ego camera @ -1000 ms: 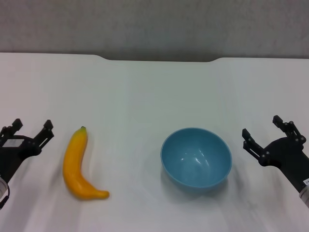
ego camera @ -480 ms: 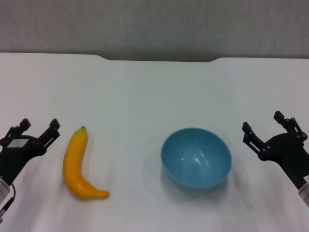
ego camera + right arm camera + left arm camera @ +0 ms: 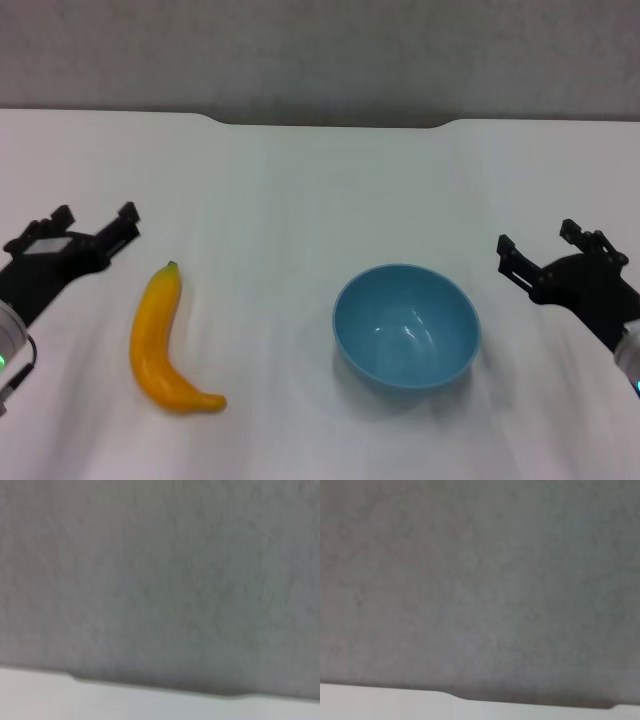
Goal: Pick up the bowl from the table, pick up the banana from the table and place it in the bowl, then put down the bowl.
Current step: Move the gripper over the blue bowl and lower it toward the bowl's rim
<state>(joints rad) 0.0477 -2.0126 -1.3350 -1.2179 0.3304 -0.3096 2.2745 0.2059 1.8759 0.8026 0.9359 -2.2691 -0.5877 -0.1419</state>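
Observation:
The light-blue bowl (image 3: 406, 326) stands upright on the white table (image 3: 300, 200), right of centre. The yellow-orange banana (image 3: 165, 342) lies on the table at the left, dark stem tip pointing away from me. My left gripper (image 3: 92, 220) is open and empty, above the table just left of and beyond the banana's stem end. My right gripper (image 3: 540, 242) is open and empty, a little right of the bowl's rim. Both wrist views show only the grey wall (image 3: 480, 580) and the table's far edge (image 3: 150, 700).
The table's far edge has a shallow notch (image 3: 330, 124) in the middle, with a grey wall (image 3: 320, 50) behind it. Nothing else stands on the tabletop.
My left gripper has moved up and toward the centre, from beside the banana's stem end to past it. My right gripper has shifted slightly away from me. Bowl and banana have not moved.

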